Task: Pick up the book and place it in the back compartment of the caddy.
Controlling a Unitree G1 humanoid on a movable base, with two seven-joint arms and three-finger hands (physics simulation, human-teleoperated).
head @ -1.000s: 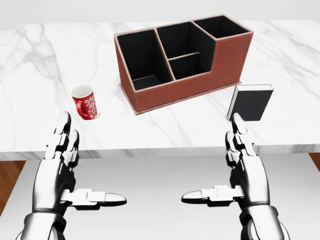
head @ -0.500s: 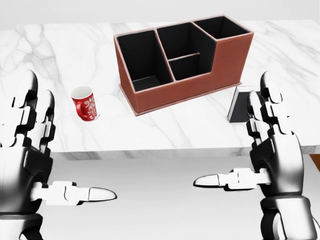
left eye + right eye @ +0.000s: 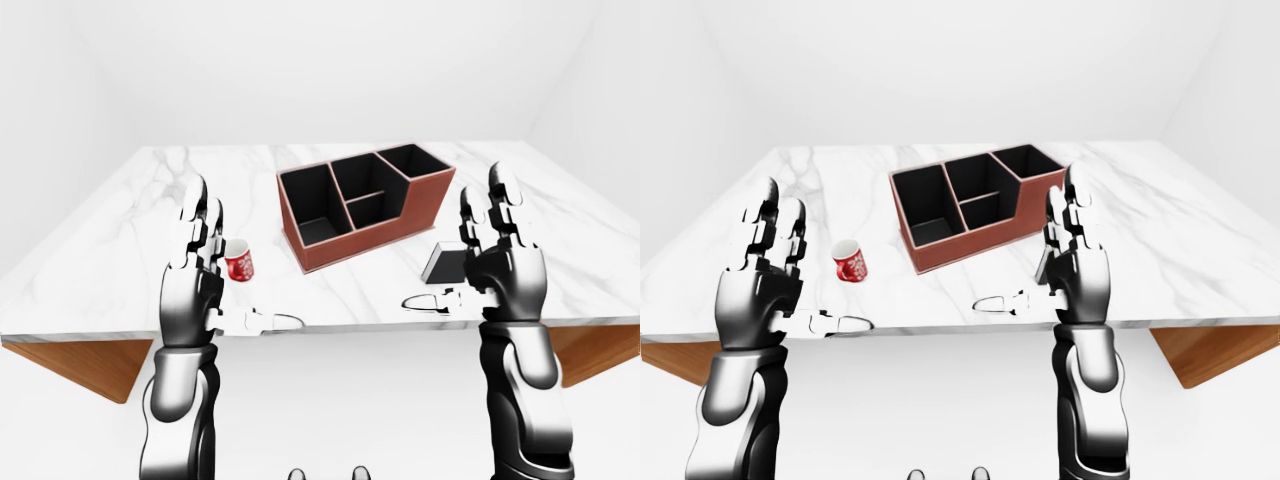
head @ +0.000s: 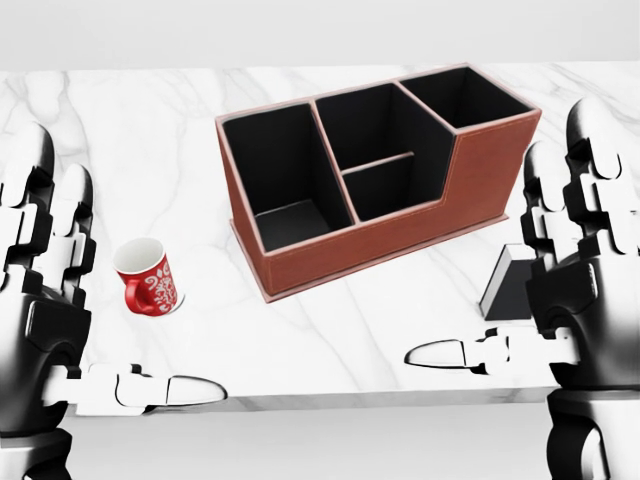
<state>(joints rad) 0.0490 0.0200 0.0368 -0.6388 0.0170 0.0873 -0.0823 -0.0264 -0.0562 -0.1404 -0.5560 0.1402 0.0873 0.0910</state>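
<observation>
Right hand (image 4: 585, 300) raised, glossy black-and-chrome segmented fingers upright and spread, thumb jutting toward the view's left; it grips nothing. Left hand (image 4: 45, 300) mirrors it at the head view's left edge, fingers splayed, thumb pointing right, empty. Book (image 4: 508, 285): dark matte cover, pale page edge, rectangular, on the marble just beside the caddy's right end, mostly hidden behind the right hand; whether upright or tilted cannot be told. Caddy (image 4: 400, 215): reddish-brown leather-like shell with stitched-looking pale rim, black lining, stepped profile, set at a slant on the table. It holds a tall left compartment, a middle bay split by a low divider, and a further compartment at upper right. Mug (image 4: 150, 280): red glossy with white pattern, upright, left of caddy, well apart. Table (image 3: 120, 250): white grey-veined marble, wooden underside.
</observation>
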